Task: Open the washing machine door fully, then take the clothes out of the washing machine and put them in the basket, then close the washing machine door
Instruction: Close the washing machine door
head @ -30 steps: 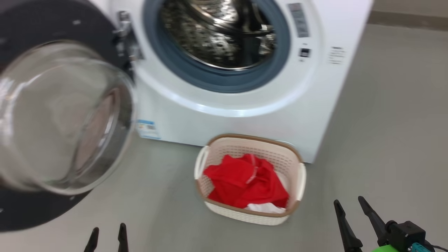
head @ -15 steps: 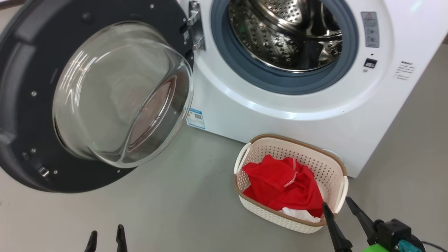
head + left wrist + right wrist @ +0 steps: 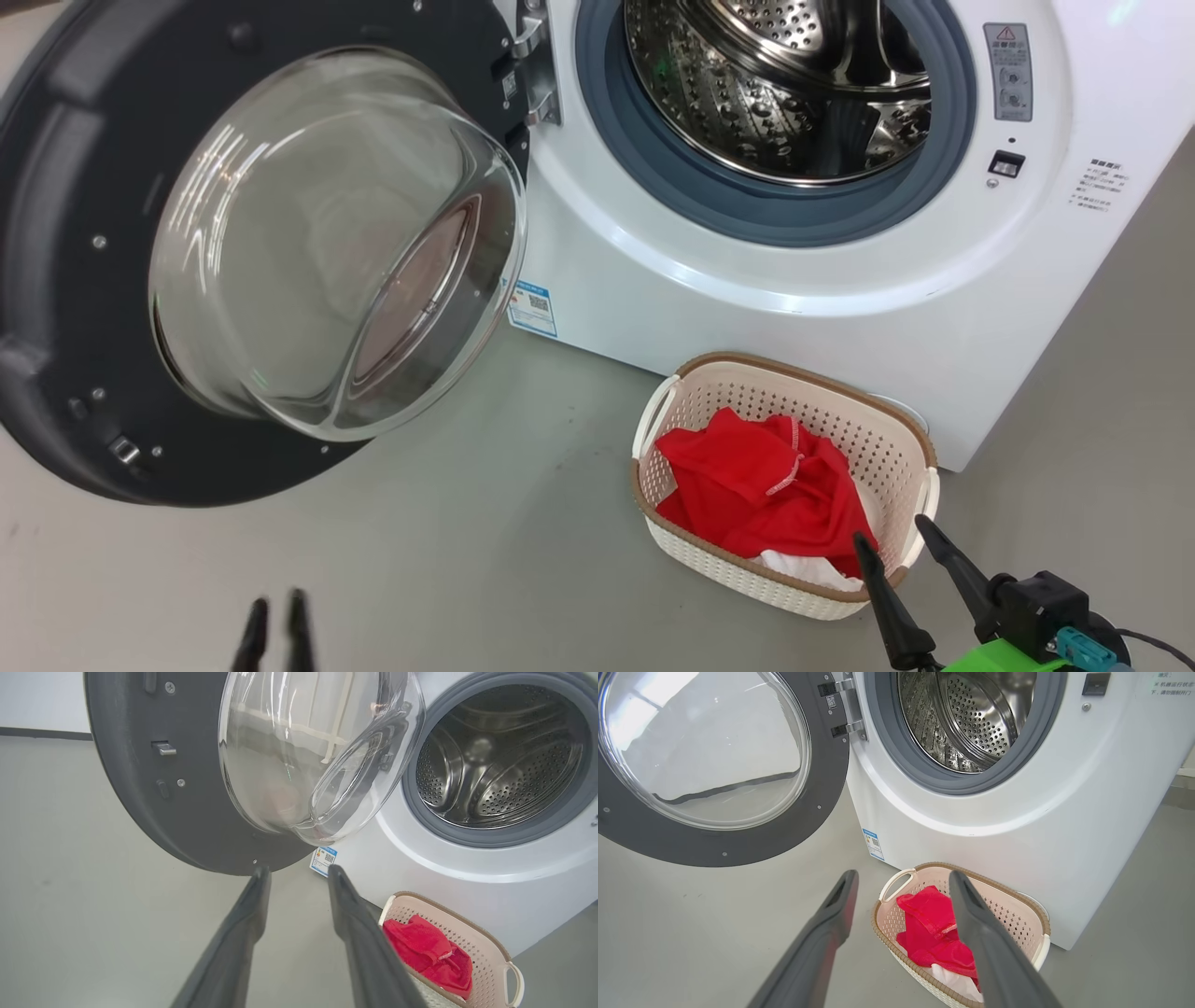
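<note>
A large round washing machine door (image 3: 103, 373), with a wide glossy black rim (image 3: 56, 168) and a bulging clear glass bowl (image 3: 327, 243) at its centre, stands wide open to the left of a big white front-loading washing machine (image 3: 747, 308). It is hung from metal hinges (image 3: 537, 65) at the left edge of the opening. No garment is seen in the visible part of the perforated steel drum (image 3: 775, 84). Bright red clothes (image 3: 766, 495) with white trim are heaped in a small cream perforated plastic basket (image 3: 845, 425) with a brown rim, set on the grey floor (image 3: 467, 560) just in front of the machine.

The left claw (image 3: 277, 602) is shown low, below the door, released, its dark fingers parted around nothing. The right claw (image 3: 889, 532) is held at the basket's near end, spread wide and empty.

The door is judged rigid and fairly heavy, turning only about its hinges. The glass is likely smooth, slippery and breakable, so it is best avoided. A push is better applied to the black rim at the edge farthest from the hinges, near the small metal latch (image 3: 121, 450), where least force should be needed.
</note>
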Available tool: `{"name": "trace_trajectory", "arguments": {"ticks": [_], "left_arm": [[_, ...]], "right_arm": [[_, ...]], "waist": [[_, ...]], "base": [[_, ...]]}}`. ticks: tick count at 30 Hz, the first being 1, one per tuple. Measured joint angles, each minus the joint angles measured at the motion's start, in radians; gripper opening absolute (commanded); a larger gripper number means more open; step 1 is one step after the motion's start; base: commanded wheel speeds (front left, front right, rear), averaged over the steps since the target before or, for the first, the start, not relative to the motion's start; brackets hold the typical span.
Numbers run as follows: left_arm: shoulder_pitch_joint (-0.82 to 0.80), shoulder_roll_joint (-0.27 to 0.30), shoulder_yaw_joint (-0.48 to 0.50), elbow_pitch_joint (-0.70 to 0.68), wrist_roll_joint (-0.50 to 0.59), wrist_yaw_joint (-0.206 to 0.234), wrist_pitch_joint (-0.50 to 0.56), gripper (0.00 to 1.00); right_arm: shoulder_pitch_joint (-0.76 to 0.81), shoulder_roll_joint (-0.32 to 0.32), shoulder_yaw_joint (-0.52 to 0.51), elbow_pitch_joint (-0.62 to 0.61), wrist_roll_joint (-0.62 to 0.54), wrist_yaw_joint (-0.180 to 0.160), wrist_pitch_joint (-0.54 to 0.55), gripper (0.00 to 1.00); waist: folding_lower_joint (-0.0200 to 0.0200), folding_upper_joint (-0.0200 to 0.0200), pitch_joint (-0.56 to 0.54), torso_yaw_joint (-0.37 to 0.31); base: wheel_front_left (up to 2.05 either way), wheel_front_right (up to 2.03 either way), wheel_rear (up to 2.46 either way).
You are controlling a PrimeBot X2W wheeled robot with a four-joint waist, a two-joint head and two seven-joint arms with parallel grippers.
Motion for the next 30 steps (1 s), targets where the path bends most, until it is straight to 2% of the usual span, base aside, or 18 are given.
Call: {"name": "trace_trajectory", "arguments": {"ticks": [5,11,13,15,17,19,23,28,30], "left_arm": [[-0.016,-0.001,0.049,-0.093,0.019,-0.048,0.0,0.0],[-0.18,-0.002,0.23,-0.264,0.13,-0.136,0.0,0.0],[-0.289,0.033,0.302,-0.305,0.143,-0.167,-0.001,0.0],[-0.326,0.053,0.318,-0.306,0.143,-0.17,-0.001,0.0],[-0.405,0.101,0.35,-0.299,0.135,-0.176,-0.002,0.0],[-0.487,0.165,0.379,-0.266,0.116,-0.176,-0.002,0.0],[-0.607,0.303,0.373,-0.183,0.094,-0.177,-0.002,0.0],[-0.727,0.356,0.389,0.037,-0.047,-0.177,-0.002,0.0],[-0.773,0.375,0.393,0.162,-0.143,-0.177,-0.002,0.0]], "right_arm": [[0.003,0.013,-0.017,-0.003,0.0,0.0,0.0,1.0],[0.015,0.029,-0.044,-0.018,0.0,0.0,0.0,1.0],[0.041,0.033,-0.064,-0.028,0.0,0.0,0.0,1.0],[0.049,0.036,-0.068,-0.03,0.0,0.0,0.0,1.0],[0.056,0.045,-0.076,-0.033,0.0,0.0,0.0,1.0],[0.056,0.051,-0.079,-0.037,-0.001,0.0,0.0,1.0],[0.056,0.054,-0.083,-0.039,-0.002,0.0,0.0,1.0],[0.053,0.054,-0.087,-0.041,-0.003,0.0,0.0,1.0],[0.051,0.054,-0.089,-0.044,-0.007,0.0,0.0,1.0]], "waist": [[0.0001,-0.0001,-0.008,-0.006],[0.0,0.0,-0.015,-0.014],[0.0,-0.0001,-0.016,-0.018],[0.0,0.0,-0.015,-0.019],[0.0,0.0,-0.013,-0.022],[0.0,-0.0001,-0.009,-0.029],[0.0,0.0,0.004,-0.046],[0.0001,0.0,0.025,-0.064],[0.0001,-0.0001,0.033,-0.07]], "base": [[0.0,0.0,0.0],[0.0,0.0,0.0],[0.0,0.0,0.0],[0.0,0.0,0.0],[0.0,0.0,0.0],[0.0,0.0,0.0],[0.0,0.0,0.0],[0.0,0.0,0.0],[0.0,0.0,0.0]]}}
